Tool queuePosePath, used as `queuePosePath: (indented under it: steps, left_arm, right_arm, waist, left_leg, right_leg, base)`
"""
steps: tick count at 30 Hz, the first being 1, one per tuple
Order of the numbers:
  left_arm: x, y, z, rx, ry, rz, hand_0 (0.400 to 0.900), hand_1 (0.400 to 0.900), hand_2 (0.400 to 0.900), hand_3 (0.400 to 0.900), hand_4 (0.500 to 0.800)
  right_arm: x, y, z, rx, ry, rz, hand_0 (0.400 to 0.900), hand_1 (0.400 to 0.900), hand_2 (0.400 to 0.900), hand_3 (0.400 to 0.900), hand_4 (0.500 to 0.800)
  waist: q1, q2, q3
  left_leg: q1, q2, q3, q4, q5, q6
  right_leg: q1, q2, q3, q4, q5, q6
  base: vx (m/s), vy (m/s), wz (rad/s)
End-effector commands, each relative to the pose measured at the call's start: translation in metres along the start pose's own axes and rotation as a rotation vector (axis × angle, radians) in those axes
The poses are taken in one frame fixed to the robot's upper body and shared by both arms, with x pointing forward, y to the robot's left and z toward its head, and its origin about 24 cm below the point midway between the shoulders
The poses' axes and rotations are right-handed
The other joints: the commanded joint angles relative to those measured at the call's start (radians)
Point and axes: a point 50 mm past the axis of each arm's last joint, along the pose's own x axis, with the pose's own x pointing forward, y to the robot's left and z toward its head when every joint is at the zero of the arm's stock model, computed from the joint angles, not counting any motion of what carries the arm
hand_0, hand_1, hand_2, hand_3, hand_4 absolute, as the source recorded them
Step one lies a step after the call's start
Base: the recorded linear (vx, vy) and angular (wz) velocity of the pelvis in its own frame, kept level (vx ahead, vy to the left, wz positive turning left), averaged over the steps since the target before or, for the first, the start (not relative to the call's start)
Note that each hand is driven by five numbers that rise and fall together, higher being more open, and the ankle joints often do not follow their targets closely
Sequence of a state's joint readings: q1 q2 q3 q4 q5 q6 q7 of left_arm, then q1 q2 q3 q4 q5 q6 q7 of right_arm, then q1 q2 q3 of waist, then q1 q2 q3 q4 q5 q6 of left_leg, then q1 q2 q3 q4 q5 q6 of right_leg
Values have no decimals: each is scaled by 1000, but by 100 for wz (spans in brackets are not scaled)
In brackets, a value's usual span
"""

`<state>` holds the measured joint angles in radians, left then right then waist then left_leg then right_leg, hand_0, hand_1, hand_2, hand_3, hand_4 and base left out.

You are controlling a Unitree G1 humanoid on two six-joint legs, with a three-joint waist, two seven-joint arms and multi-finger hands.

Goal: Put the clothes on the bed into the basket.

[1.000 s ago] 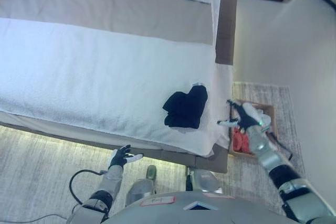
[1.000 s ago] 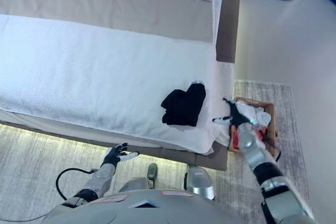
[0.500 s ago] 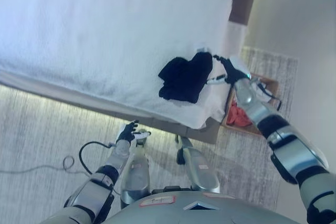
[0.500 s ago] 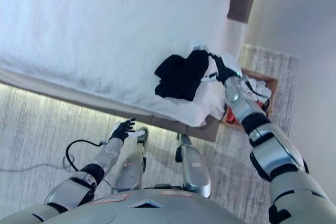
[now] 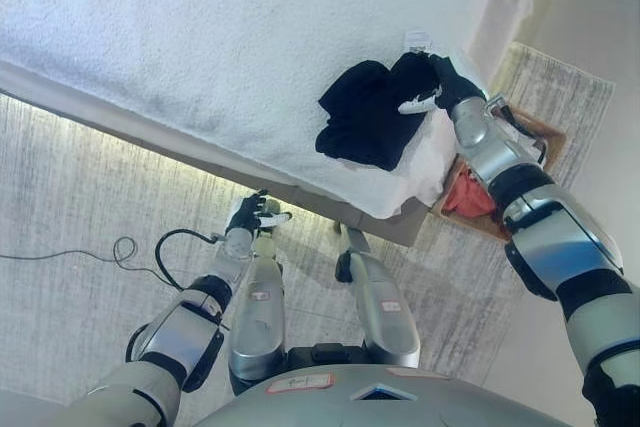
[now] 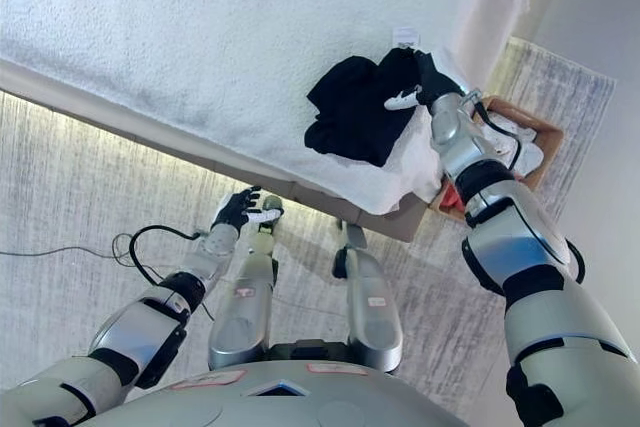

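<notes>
A black garment (image 5: 365, 115) lies crumpled on the white bed (image 5: 200, 37) near its front right corner. My right hand (image 5: 440, 82) hovers over the garment's right edge, with a white-tipped finger (image 5: 415, 104) held straight over the cloth; it looks open. A brown basket (image 5: 543, 137) stands on the floor just right of the bed corner, holding red cloth (image 5: 462, 197) and white cloth (image 6: 527, 152). My left hand (image 5: 255, 215) hangs open and empty below the bed's front edge, above the floor.
The bed's front edge (image 5: 150, 127) runs diagonally with a lit strip beneath it. A patterned rug (image 5: 575, 97) lies under the basket. Bare floor (image 5: 600, 7) is on the right, close beyond the basket.
The camera has tilted down and the whole view has shifted. My right hand has moved from above the basket leftward to the black garment's right edge. The left hand stays low.
</notes>
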<state>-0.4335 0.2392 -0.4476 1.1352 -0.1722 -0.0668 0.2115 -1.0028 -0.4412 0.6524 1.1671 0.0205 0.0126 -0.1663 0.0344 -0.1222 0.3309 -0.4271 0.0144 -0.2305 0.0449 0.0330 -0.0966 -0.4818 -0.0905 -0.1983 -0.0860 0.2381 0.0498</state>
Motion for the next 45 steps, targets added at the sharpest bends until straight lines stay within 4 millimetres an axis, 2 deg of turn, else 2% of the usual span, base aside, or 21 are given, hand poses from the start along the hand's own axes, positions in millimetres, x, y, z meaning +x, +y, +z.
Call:
queuePosePath:
  steps: [1,2,3,4,11,18,24,27,34,40,45]
  left_arm:
    - [2,13,3,10,-18,40,900,900,900,900,800]
    - [2,12,4,18,-19,36,900,900,900,900,800]
    - [3,12,5,21,-19,36,900,900,900,900,800]
    - [3,11,6,22,-21,36,900,900,900,900,800]
    - [3,15,4,37,-13,45,900,900,900,900,800]
    - [3,12,3,36,-9,41,900,900,900,900,800]
    - [1,13,-4,29,9,52,900,900,900,900,800]
    - [-2,15,-14,20,37,60,900,900,900,900,800]
    - [-13,16,-45,-40,101,75,900,900,900,900,800]
    - [-25,10,-63,-108,121,67,900,900,900,900,800]
    - [-33,12,-77,-140,142,64,900,900,900,900,800]
  right_arm:
    - [9,-30,40,41,-75,-82,900,900,900,900,800]
    - [10,-30,42,29,-69,-74,900,900,900,900,800]
    - [10,-31,42,47,-60,-77,512,512,512,512,567]
    - [10,-32,41,64,-53,-86,400,400,400,400,500]
    - [9,-20,46,103,-71,-51,400,400,400,400,500]
    - [9,-17,51,151,-86,-58,400,400,400,400,500]
    - [8,-17,49,224,-101,-71,400,400,400,400,500]
    - [5,-18,40,278,-112,-91,400,400,400,400,500]
    - [-19,1,7,459,-158,-123,400,400,400,400,500]
    - [-65,16,-66,687,-41,-251,400,400,400,400,500]
    - [-90,-3,-99,762,5,-403,400,400,400,400,500]
  waist:
    - [28,-23,13]
    - [32,-26,15]
    - [34,-29,16]
    - [36,-30,15]
    - [36,-38,7]
    - [35,-40,4]
    - [24,-42,-9]
    - [15,-46,-27]
    - [-23,-43,-105]
    - [-47,-3,-204]
    - [-65,34,-288]
  left_leg:
    - [-37,-18,84,9,9,24]
    - [-40,-18,82,9,10,23]
    - [-43,-20,78,11,10,23]
    - [-43,-20,76,10,11,24]
    - [-41,-22,59,2,12,23]
    - [-30,-21,58,-10,14,25]
    - [-16,-22,63,-11,8,26]
    - [3,-20,70,-11,1,28]
    - [118,-6,90,-53,-25,38]
    - [267,-2,107,-120,-33,45]
    - [341,0,112,-132,-47,47]
  right_leg:
    - [10,-43,66,-1,-25,69]
    - [10,-43,63,-1,-26,69]
    - [11,-43,60,-1,-27,69]
    - [11,-43,60,-1,-27,69]
    - [18,-40,54,-1,-37,68]
    - [24,-39,56,-1,-42,69]
    - [33,-38,65,-1,-43,70]
    - [49,-36,71,-1,-46,71]
    - [130,-31,81,3,-70,74]
    - [245,-33,75,20,-116,82]
    - [314,-41,66,43,-152,88]
  base:
    - [14,-12,12]
    - [22,-23,14]
    - [24,-13,12]
    - [28,-5,9]
    - [33,-7,7]
    - [4,2,0]
    - [0,11,-4]
    - [19,5,-9]
    - [55,23,-14]
    - [100,41,-8]
    - [54,24,1]
